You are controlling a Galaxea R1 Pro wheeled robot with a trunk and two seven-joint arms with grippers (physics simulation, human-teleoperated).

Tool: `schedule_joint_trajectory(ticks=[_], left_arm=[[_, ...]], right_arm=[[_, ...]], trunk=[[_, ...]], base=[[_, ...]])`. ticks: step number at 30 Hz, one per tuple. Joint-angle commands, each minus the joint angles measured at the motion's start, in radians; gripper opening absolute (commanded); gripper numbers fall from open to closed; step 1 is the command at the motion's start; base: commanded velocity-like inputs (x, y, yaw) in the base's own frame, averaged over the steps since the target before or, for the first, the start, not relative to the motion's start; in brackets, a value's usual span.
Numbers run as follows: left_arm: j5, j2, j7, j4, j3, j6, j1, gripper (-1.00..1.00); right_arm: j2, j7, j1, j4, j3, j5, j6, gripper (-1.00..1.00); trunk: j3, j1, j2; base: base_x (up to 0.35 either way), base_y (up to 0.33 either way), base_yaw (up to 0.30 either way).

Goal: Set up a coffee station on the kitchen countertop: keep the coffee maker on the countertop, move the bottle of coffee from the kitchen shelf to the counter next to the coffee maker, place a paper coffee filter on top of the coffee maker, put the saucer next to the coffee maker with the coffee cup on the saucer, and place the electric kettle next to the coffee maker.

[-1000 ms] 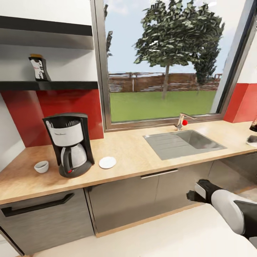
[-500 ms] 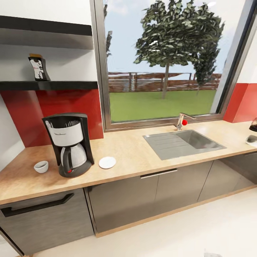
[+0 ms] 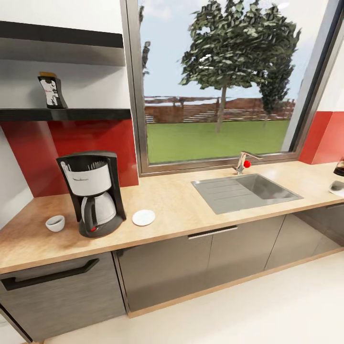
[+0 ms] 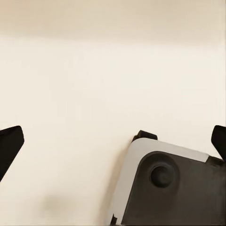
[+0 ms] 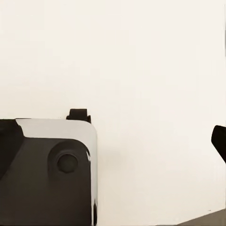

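One item of five looks settled: the coffee maker (image 3: 92,193) stands on the countertop (image 3: 191,205) at its left part, below the shelf (image 3: 67,114). The saucer (image 3: 144,217) already lies just beside the maker on its sink side, so that half of the step seems done, but the cup (image 3: 55,222) sits bare on the wood on the maker's other side, apart from the saucer, and has yet to go onto it. The bottle (image 3: 52,91) is upright on the shelf, above and behind the maker, not yet brought down. A dark object at the far right edge of the counter, cut off by the frame, is probably the kettle (image 3: 339,168); if so it is well apart from the maker, beyond the sink (image 3: 246,191). I cannot find the paper filter; the maker's top shows nothing white lying on it that I can make out. In each wrist view the left gripper (image 4: 113,146) and right gripper (image 5: 113,136) hang over pale floor beside the robot's base, fingers spread wide with nothing between them. By my judgement most of the work remains.
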Motion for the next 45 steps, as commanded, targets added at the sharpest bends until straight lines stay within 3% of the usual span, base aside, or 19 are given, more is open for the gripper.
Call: schedule_joint_trajectory(ticks=[1, 6, 10, 16, 19, 30, 39, 45], left_arm=[[0.008, -0.005, -0.010, -0.005, 0.005, 0.001, 0.000, 1.00], [0.013, -0.022, -0.011, -0.020, 0.006, 0.019, 0.001, 1.00], [0.013, -0.029, -0.007, -0.016, 0.008, 0.081, 0.001, 1.00], [0.010, -0.093, -0.004, -0.020, 0.005, 0.131, 0.001, 1.00], [0.012, -0.106, 0.000, -0.020, 0.004, 0.136, 0.001, 1.00], [0.013, -0.109, -0.004, -0.014, 0.006, 0.133, 0.001, 1.00], [0.016, -0.109, 0.003, 0.019, 0.007, 0.051, 0.001, 1.00], [0.020, -0.105, 0.003, 0.025, 0.007, 0.044, 0.001, 1.00]], right_arm=[[-0.001, -0.002, -0.001, 0.002, -0.009, 0.011, -0.016, 1.00], [-0.007, 0.002, 0.000, 0.001, -0.011, 0.009, -0.136, 1.00], [-0.011, -0.011, 0.000, 0.002, -0.011, 0.008, -0.157, 1.00], [-0.012, -0.058, 0.000, 0.003, -0.012, 0.005, -0.165, 1.00], [-0.015, -0.068, 0.000, 0.004, -0.012, 0.005, -0.165, 1.00], [-0.017, -0.074, 0.000, 0.006, -0.012, 0.005, -0.163, 1.00], [-0.016, -0.079, 0.001, 0.006, -0.012, 0.006, -0.162, 1.00], [-0.016, -0.080, 0.002, 0.006, -0.012, 0.006, -0.162, 1.00]], trunk=[[-0.001, 0.000, -0.001], [-0.001, 0.000, -0.001], [-0.002, 0.000, -0.001], [-0.006, 0.000, -0.001], [-0.008, 0.000, -0.001], [-0.017, 0.000, -0.001], [-0.026, 0.000, -0.001], [-0.032, 0.000, -0.001]], base=[[0.000, 0.000, 0.000], [0.000, 0.000, 0.024], [0.000, 0.000, 0.190], [0.000, 0.000, 0.258], [0.000, 0.000, 0.274], [0.000, 0.000, 0.254], [0.003, 0.007, 0.232], [0.100, 0.208, 0.227]])
